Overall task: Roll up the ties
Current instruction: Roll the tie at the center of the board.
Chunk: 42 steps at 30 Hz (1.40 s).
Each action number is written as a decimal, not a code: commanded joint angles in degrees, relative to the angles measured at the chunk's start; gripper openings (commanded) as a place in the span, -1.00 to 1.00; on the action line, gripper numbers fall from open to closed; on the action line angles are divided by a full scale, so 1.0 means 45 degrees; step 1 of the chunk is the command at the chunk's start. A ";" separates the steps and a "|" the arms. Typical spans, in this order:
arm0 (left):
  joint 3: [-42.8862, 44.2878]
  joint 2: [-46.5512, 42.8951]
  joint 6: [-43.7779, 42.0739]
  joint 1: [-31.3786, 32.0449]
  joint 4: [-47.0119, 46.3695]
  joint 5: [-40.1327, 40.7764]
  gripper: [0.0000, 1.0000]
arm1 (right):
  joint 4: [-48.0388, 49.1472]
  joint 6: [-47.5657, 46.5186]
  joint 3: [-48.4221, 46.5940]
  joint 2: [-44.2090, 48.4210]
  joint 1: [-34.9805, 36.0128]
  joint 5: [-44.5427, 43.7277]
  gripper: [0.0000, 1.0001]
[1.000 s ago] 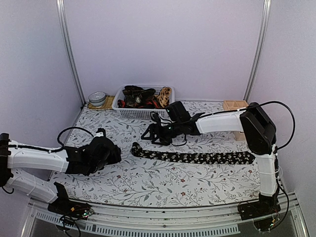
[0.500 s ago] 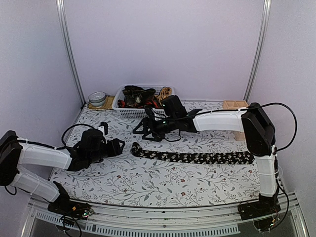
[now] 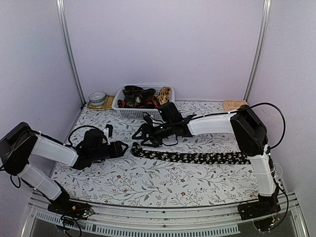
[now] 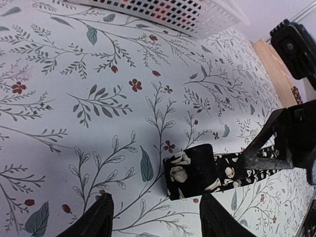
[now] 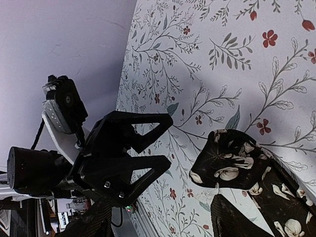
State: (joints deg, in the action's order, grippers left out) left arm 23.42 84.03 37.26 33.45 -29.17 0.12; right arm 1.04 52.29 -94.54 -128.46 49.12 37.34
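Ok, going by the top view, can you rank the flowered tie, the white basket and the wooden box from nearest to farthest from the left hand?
1. The flowered tie: its folded end lies just to the right of the left hand.
2. The white basket: farther back, behind the hand.
3. The wooden box: far off at the back right.

Walls: plain pale purple walls (image 3: 163, 44) are closing in the far side, the left and the right.
Poles: a shiny left pole (image 3: 69, 49) and a right pole (image 3: 256, 49) are going up in the far corners.
Table: a white cloth (image 3: 148, 185) with little leaves and red flowers is covering it.
Far edge: a white basket (image 3: 131, 113), a stack of round bowls (image 3: 98, 97) on a mat (image 3: 108, 102) and a wooden box (image 3: 234, 104) are sitting by the wall.
Near edge: a metal rail (image 3: 163, 216) is running from left to right.
Light: soft light is falling evenly.
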 commanded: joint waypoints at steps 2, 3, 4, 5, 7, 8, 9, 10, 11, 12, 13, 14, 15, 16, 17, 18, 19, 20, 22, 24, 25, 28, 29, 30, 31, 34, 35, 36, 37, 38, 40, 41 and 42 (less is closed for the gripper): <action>0.0220 0.0671 -0.0372 -0.0375 -0.0708 -0.0976 0.17 | 0.0682 0.0471 -0.0475 -0.1208 0.0056 0.0442 0.36; 0.0293 0.0788 -0.0425 -0.0414 -0.0682 -0.1051 0.17 | 0.0718 0.0540 -0.0495 -0.1637 0.0048 0.0468 0.36; 0.0366 0.0884 -0.0439 -0.0436 -0.0669 -0.1083 0.16 | 0.0742 0.0570 -0.0495 -0.1739 0.0042 0.0471 0.35; 0.0417 0.0996 -0.0473 -0.0458 -0.0672 -0.1133 0.16 | 0.0728 0.0599 -0.0513 -0.1786 0.0048 0.0461 0.35; 0.0485 0.1186 -0.0519 -0.0482 -0.0766 -0.1213 0.16 | 0.0714 0.0623 -0.0533 -0.1844 0.0048 0.0457 0.35; 0.0497 0.1275 -0.0534 -0.0491 -0.0816 -0.1244 0.16 | 0.0708 0.0625 -0.0534 -0.1892 0.0044 0.0452 0.35; 0.0508 0.1359 -0.0543 -0.0499 -0.0925 -0.1290 0.15 | 0.0690 0.0635 -0.0548 -0.1942 0.0051 0.0435 0.35; 0.0527 0.1441 -0.0542 -0.0517 -0.0975 -0.1339 0.15 | 0.0673 0.0643 -0.0553 -0.1977 0.0059 0.0432 0.35; 0.0551 0.1519 -0.0554 -0.0529 -0.1012 -0.1368 0.15 | 0.0668 0.0645 -0.0553 -0.2038 0.0043 0.0415 0.35; 0.0583 0.1590 -0.0571 -0.0538 -0.1030 -0.1383 0.15 | 0.0668 0.0660 -0.0548 -0.2058 0.0053 0.0403 0.34; 0.0622 0.1695 -0.0584 -0.0539 -0.1032 -0.1388 0.15 | 0.0668 0.0657 -0.0545 -0.2097 0.0055 0.0394 0.34; 0.0651 0.1766 -0.0606 -0.0549 -0.1035 -0.1408 0.15 | 0.0699 0.0678 -0.0552 -0.2145 0.0042 0.0376 0.35; 0.0678 0.1816 -0.0635 -0.0560 -0.1067 -0.1413 0.15 | 0.0706 0.0683 -0.0563 -0.2154 0.0041 0.0364 0.34; 0.0700 0.1884 -0.0632 -0.0559 -0.1090 -0.1435 0.15 | 0.0721 0.0711 -0.0585 -0.2199 0.0050 0.0363 0.34; 0.0722 0.1951 -0.0641 -0.0573 -0.1096 -0.1443 0.15 | 0.0716 0.0710 -0.0620 -0.2222 0.0049 0.0358 0.34; 0.0732 0.1996 -0.0654 -0.0587 -0.1160 -0.1461 0.15 | 0.0698 0.0704 -0.0644 -0.2257 0.0047 0.0354 0.34; 0.0733 0.2050 -0.0651 -0.0606 -0.1219 -0.1495 0.15 | 0.0679 0.0711 -0.0682 -0.2295 0.0044 0.0342 0.35; 0.0748 0.2094 -0.0658 -0.0631 -0.1300 -0.1582 0.15 | 0.0669 0.0705 -0.0713 -0.2324 0.0053 0.0333 0.34; 0.0787 0.2177 -0.0671 -0.0654 -0.1378 -0.1664 0.14 | 0.0656 0.0704 -0.0765 -0.2412 0.0050 0.0334 0.34; 0.0820 0.2280 -0.0671 -0.0675 -0.1425 -0.1752 0.14 | 0.0625 0.0704 -0.0815 -0.2507 0.0045 0.0298 0.34; 0.0829 0.2342 -0.0685 -0.0703 -0.1491 -0.1834 0.14 | 0.0618 0.0704 -0.0835 -0.2549 0.0041 0.0310 0.34; 0.0902 0.2535 -0.0681 -0.0714 -0.1668 -0.2110 0.14 | 0.0645 0.0738 -0.0866 -0.2637 0.0033 0.0315 0.34; 0.0923 0.2611 -0.0679 -0.0722 -0.1695 -0.2201 0.13 | 0.0665 0.0741 -0.0866 -0.2643 0.0028 0.0332 0.34; 0.0945 0.2691 -0.0681 -0.0716 -0.1747 -0.2300 0.13 | 0.0699 0.0777 -0.0866 -0.2639 0.0034 0.0356 0.34; 0.0974 0.2767 -0.0664 -0.0715 -0.1786 -0.2403 0.12 | 0.0747 0.0781 -0.0866 -0.2643 0.0034 0.0354 0.34; 0.1052 0.2999 -0.0570 -0.0715 -0.1970 -0.2801 0.11 | 0.0837 0.0810 -0.0885 -0.2661 0.0022 0.0426 0.34; 0.1064 0.3059 -0.0528 -0.0720 -0.2043 -0.2903 0.10 | 0.0870 0.0834 -0.0885 -0.2653 0.0024 0.0458 0.34; 0.1060 0.3138 -0.0496 -0.0721 -0.2120 -0.2991 0.10 | 0.0891 0.0853 -0.0890 -0.2672 0.0014 0.0479 0.33; 0.1065 0.3174 -0.0473 -0.0721 -0.2194 -0.3036 0.10 | 0.0901 0.0859 -0.0903 -0.2682 0.0018 0.0504 0.33; 0.1065 0.3225 -0.0426 -0.0716 -0.2259 -0.3084 0.10 | 0.0914 0.0860 -0.0895 -0.2697 0.0006 0.0539 0.29; 0.1065 0.3298 -0.0371 -0.0716 -0.2387 -0.3193 0.10 | 0.0912 0.0877 -0.0871 -0.2702 0.0003 0.0583 0.23; 0.1082 0.3336 -0.0369 -0.0715 -0.2417 -0.3225 0.10 | 0.0903 0.0879 -0.0839 -0.2693 0.0007 0.0605 0.19; 0.1099 0.3341 -0.0369 -0.0715 -0.2424 -0.3229 0.10 | 0.0875 0.0879 -0.0818 -0.2672 0.0005 0.0608 0.16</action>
State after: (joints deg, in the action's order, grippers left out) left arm 27.27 98.00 35.38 30.83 -37.69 -12.62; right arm 3.92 56.16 -97.14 -135.79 49.12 39.11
